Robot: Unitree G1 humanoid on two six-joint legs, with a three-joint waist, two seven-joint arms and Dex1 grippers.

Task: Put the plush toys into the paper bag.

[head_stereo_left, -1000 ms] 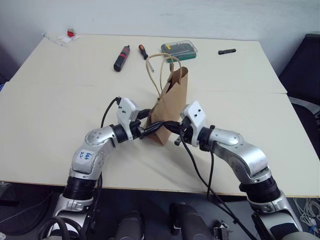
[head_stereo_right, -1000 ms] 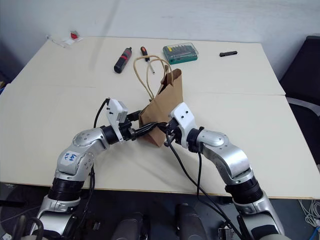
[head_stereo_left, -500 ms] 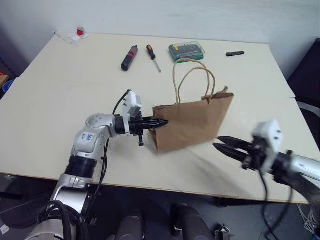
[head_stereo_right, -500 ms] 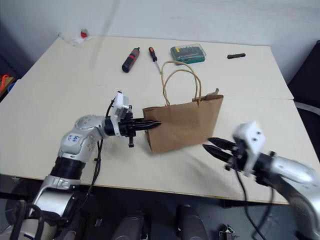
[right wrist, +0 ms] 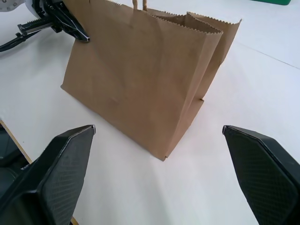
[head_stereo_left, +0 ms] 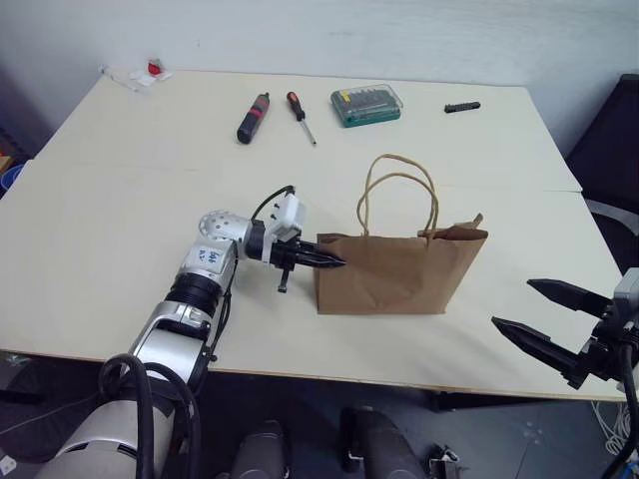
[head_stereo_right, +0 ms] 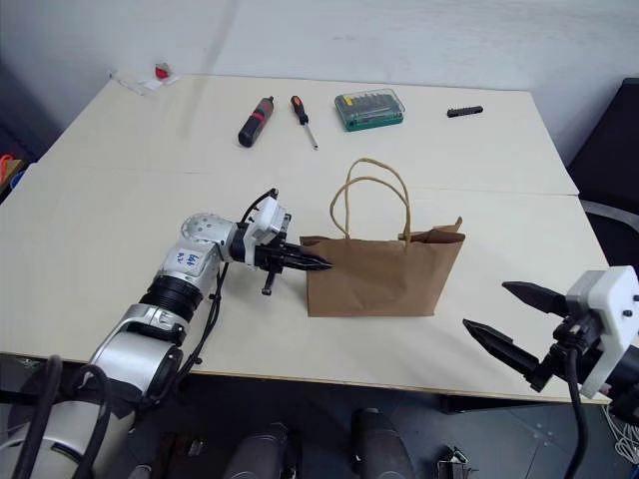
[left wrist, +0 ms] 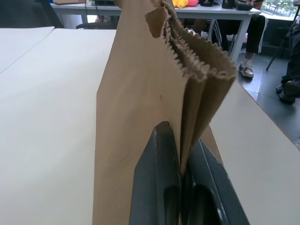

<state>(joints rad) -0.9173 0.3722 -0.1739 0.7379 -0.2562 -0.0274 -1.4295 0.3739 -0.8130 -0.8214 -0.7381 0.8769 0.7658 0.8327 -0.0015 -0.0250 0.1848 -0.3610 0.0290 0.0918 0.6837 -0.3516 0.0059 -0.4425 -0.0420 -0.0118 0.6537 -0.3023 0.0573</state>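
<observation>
The brown paper bag point(head_stereo_left: 399, 271) stands upright near the table's front middle, its two cord handles point(head_stereo_left: 397, 195) raised. My left gripper point(head_stereo_left: 334, 263) points level at the bag's left edge and is shut on the folded paper there. The left wrist view shows both black fingers point(left wrist: 157, 183) pinching that fold. My right gripper point(head_stereo_left: 512, 302) hangs open over the table's front right part, apart from the bag. It faces the bag point(right wrist: 140, 79) with wide-spread fingers point(right wrist: 61, 159). No plush toys show on this table, and the bag's inside is hidden.
Along the table's far side lie a black and red tool point(head_stereo_left: 249, 117), a screwdriver point(head_stereo_left: 300, 115), a green bit case point(head_stereo_left: 367, 104) and a small black part point(head_stereo_left: 461, 106). A small red item among white scraps point(head_stereo_left: 150, 70) sits at the far left corner.
My right gripper let go of the bag, opened and drew back to the right. The bag swung broadside and stands upright. My left gripper closed on its edge.
</observation>
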